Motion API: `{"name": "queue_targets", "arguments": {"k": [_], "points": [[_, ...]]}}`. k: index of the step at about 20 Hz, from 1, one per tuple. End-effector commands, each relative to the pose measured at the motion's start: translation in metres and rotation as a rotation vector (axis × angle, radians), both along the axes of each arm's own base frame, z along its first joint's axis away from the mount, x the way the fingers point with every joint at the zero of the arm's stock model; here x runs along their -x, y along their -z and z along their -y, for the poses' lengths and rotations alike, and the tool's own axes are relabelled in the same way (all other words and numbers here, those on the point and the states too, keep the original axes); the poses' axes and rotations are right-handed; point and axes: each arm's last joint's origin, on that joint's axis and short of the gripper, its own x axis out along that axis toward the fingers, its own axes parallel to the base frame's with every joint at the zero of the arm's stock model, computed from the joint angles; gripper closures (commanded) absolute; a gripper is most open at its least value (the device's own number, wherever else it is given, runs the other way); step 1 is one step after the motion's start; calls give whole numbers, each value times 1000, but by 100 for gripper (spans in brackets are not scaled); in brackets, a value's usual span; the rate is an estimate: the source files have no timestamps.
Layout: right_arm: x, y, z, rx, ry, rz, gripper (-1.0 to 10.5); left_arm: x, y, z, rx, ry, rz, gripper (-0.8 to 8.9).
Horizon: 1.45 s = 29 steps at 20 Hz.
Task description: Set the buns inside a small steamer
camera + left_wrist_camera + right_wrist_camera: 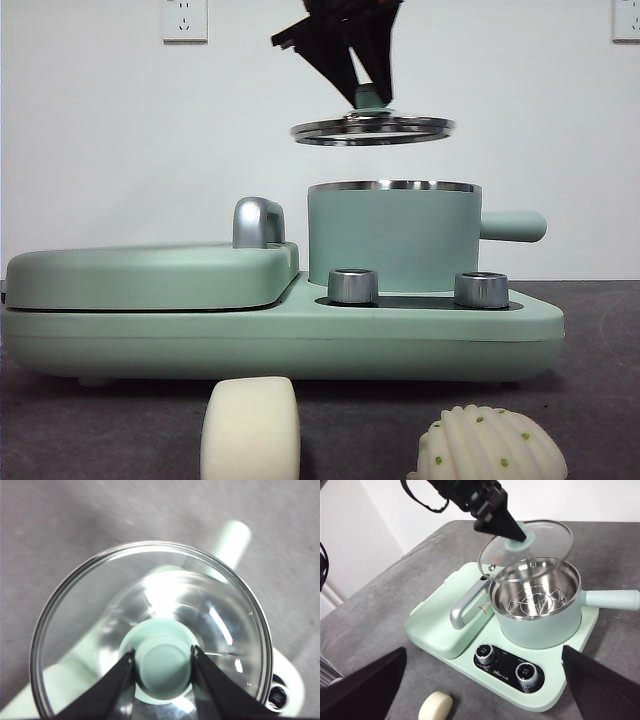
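Note:
My left gripper (368, 95) is shut on the green knob (162, 662) of the glass lid (372, 129) and holds the lid level a little above the small steamer (390, 240). The right wrist view shows this lid (545, 537) offset above the open pot (535, 625), with a steel rack (535, 597) inside. The smooth bun (250, 428) and the ridged, green-dotted bun (490, 445) lie on the table in front of the cooker. My right gripper (484, 649) is open and empty, held high above the table, out of the front view.
The steamer stands on a mint-green cooker base (300, 340) with two steel dials (352, 285) (481, 289). A flat griddle cover (150, 275) with a chrome handle (257, 222) fills the base's left half. The steamer's side handle (512, 226) sticks out right.

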Motion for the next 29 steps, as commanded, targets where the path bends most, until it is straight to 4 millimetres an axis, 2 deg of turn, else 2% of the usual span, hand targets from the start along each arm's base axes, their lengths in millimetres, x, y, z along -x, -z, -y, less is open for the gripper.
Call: {"name": "queue_targets", "arguments": {"k": [1, 8, 12, 16, 18, 21, 24, 29], "points": [[1, -5, 0, 3, -2, 23, 451, -6, -2, -11, -4, -33, 0, 798], [0, 6, 0, 7, -7, -120, 451, -40, -3, -61, -2, -171, 0, 798], [-21, 10, -5, -33, -65, -245, 452, -59, -3, -98, 13, -290, -13, 798], [-52, 19, -26, -43, -173, -402, 452, -71, -3, -127, 22, -375, -19, 798], [-67, 23, -47, -24, -235, -467, 453, -75, -3, -137, 23, -398, -18, 798], [-82, 29, -92, 75, -266, -518, 453, -80, -3, -151, 23, -432, -18, 798], [-87, 40, -139, 201, -272, -580, 453, -83, -3, -162, 23, -457, -17, 798], [-87, 74, -207, 417, -289, -681, 453, -87, -3, -177, 24, -492, -16, 798]]}}
